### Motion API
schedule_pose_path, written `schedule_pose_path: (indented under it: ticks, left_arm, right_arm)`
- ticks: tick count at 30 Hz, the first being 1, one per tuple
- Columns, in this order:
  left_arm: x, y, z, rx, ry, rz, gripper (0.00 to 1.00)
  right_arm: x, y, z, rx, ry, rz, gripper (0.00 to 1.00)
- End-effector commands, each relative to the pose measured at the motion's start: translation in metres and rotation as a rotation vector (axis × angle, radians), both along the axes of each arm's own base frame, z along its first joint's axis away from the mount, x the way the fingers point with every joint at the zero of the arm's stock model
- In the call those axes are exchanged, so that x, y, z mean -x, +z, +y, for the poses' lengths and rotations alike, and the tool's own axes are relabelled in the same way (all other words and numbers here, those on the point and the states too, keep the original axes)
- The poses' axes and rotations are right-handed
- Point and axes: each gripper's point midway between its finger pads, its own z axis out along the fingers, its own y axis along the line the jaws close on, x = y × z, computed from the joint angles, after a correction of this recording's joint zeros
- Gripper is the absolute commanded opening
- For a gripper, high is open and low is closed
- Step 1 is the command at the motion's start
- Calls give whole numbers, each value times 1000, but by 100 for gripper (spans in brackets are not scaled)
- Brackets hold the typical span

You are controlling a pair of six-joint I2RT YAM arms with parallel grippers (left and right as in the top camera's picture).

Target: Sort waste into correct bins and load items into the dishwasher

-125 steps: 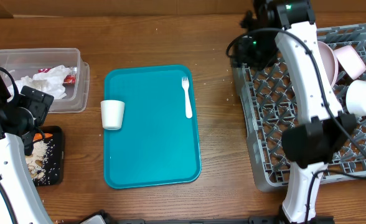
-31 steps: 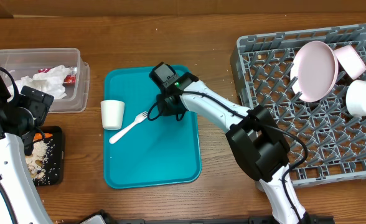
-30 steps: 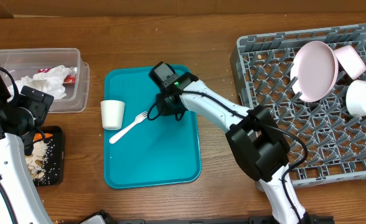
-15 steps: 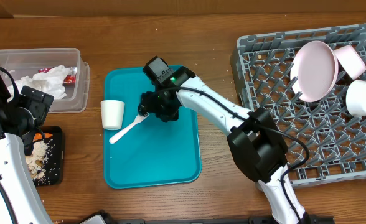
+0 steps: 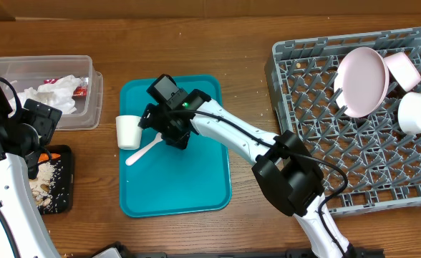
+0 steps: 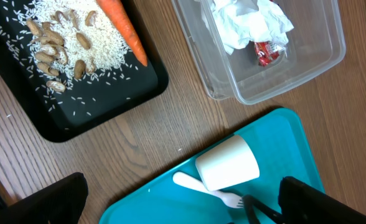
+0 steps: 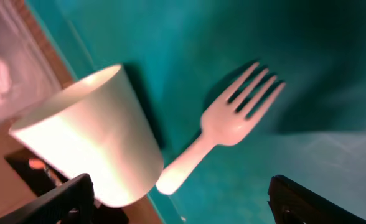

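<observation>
Two sets of jaws, both apart, nothing between either pair.

Right jaws: spread wide, fingers at the lower corners of the wrist view, hovering over the left part of the teal tray (image 5: 189, 179). Right arm (image 5: 225, 132) reaches across the tray from the rack side.

Directly below them: white fork (image 7: 223, 134), flat on the tray, lying diagonally, tines toward the tray's middle, handle end at the tray's left edge. Not gripped.

Small white cup (image 5: 129, 131): on its side, straddling the tray's left edge, just beside the fork handle; contact cannot be told.

Left jaws: fully spread, held above the desk (image 5: 246, 43) near the tray's left corner.

Left side of desk:
- clear tub (image 5: 90, 100) holds crumpled napkins (image 6: 248, 22) and a red wrapper (image 6: 269, 51).
- black tray (image 6: 142, 93) holds a carrot (image 6: 122, 28) beside rice and nuts (image 6: 65, 43).

Right side of desk: grey dish rack (image 5: 318, 107). Pink plate (image 5: 363, 80) stands tilted among the pegs; pink bowl (image 5: 402, 69) and white bowl (image 5: 417, 113) sit at its right edge.
</observation>
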Motion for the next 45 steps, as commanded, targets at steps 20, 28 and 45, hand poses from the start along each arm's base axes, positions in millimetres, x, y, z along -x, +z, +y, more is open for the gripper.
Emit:
schedule_pose_path:
  ticks: [20,28,45]
  left_arm:
    - [-1,2,2,-4,10,-4,100]
    - [-1,2,2,-4,10,-4,100]
    - [-1,2,2,-4,10,-4,100]
  right_arm:
    - [5,-91,9,13,-129,116,75]
    - [-7,-94,-11,41,-169,140,50]
    - [-12,-94,-22,38,-141,154,31]
